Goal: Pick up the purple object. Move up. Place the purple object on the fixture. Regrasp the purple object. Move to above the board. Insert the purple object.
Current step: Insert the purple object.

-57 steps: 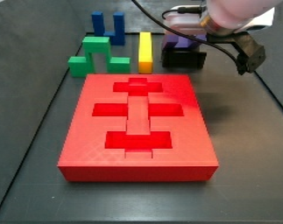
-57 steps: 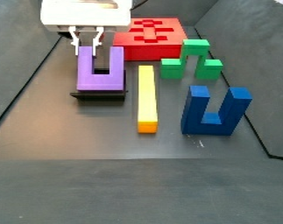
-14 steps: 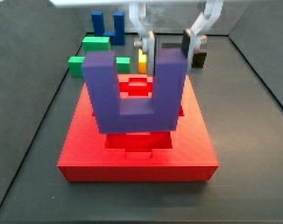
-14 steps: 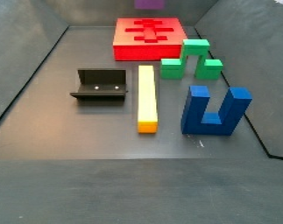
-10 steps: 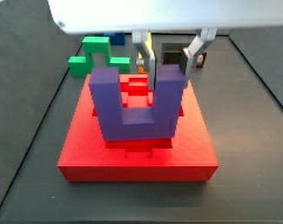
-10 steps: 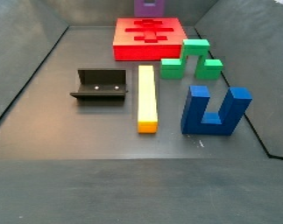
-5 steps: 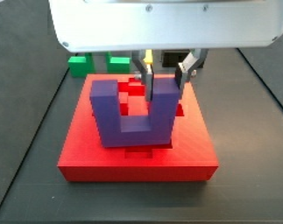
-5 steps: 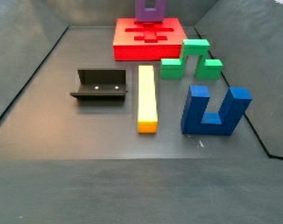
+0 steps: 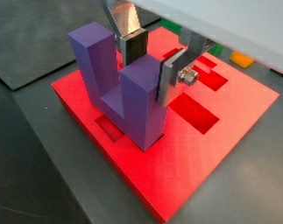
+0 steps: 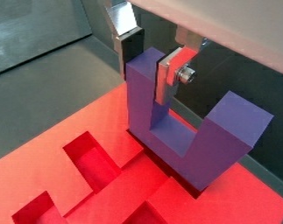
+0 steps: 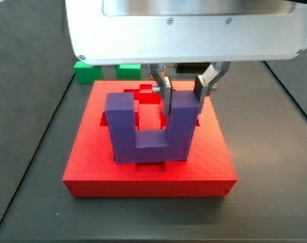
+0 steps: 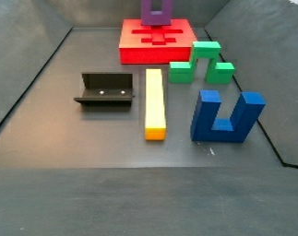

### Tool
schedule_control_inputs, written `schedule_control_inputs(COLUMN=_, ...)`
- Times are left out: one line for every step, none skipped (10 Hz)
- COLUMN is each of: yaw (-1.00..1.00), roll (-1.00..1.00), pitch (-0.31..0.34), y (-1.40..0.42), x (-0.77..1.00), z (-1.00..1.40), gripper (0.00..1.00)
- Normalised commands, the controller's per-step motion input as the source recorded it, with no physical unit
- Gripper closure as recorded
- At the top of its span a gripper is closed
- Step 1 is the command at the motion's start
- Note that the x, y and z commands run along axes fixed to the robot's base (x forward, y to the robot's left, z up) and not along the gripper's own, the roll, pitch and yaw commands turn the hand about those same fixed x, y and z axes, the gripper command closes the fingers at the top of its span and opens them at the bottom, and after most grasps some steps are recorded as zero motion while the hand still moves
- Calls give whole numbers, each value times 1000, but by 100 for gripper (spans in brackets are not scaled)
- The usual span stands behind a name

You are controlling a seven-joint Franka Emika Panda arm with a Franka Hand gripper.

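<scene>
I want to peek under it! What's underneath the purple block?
The red board lies under the purple block, which the gripper holds by one prong, prongs pointing up. A dark cutout shows beside its base. The block hides the spot right below, so whether it touches is unclear.

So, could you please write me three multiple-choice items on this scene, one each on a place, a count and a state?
1. Where is the small purple plastic U-shaped block?
A. on the black fixture
B. over the large red board
C. beside the yellow bar

2. How many prongs does it have?
A. one
B. two
C. three

3. What is the claw doing?
A. gripping one prong
B. hanging open
C. holding the blue block

Answers:
1 B: in both side views it stands over the board, while the fixture is bare.
2 B: two prongs point up.
3 A: the silver fingers clamp one prong in both wrist views.
</scene>
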Motion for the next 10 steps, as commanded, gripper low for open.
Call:
schedule_control_inputs(yaw=0, roll=60, pitch=0, y=0, x=143, z=-114, gripper=100)
schedule_control_inputs(yaw=0, roll=53, pitch=3, y=0, x=80, z=-83, gripper=100)
schedule_control_inputs(yaw=-20, roll=26, pitch=4, y=100, x=0, z=-60, gripper=100)
schedule_control_inputs(yaw=-46, roll=0, pitch=0, y=137, x=-63, z=0, gripper=100)
schedule_control_inputs(yaw=-71, roll=0, pitch=0, y=123, x=-54, z=0, gripper=100)
schedule_control_inputs(yaw=-89, roll=0, pitch=0, y=120, x=-20, z=0, gripper=100)
schedule_control_inputs(yaw=-89, roll=0, pitch=3, y=54, x=0, z=0, gripper=100)
schedule_control_inputs(yaw=-123, roll=34, pitch=10, y=0, x=0, z=-3, gripper=100)
schedule_control_inputs(yaw=-171, roll=60, pitch=29, y=0, x=0, z=-31, gripper=100)
schedule_control_inputs(yaw=-209, roll=87, pitch=56, y=-11, x=0, z=-17, gripper=100)
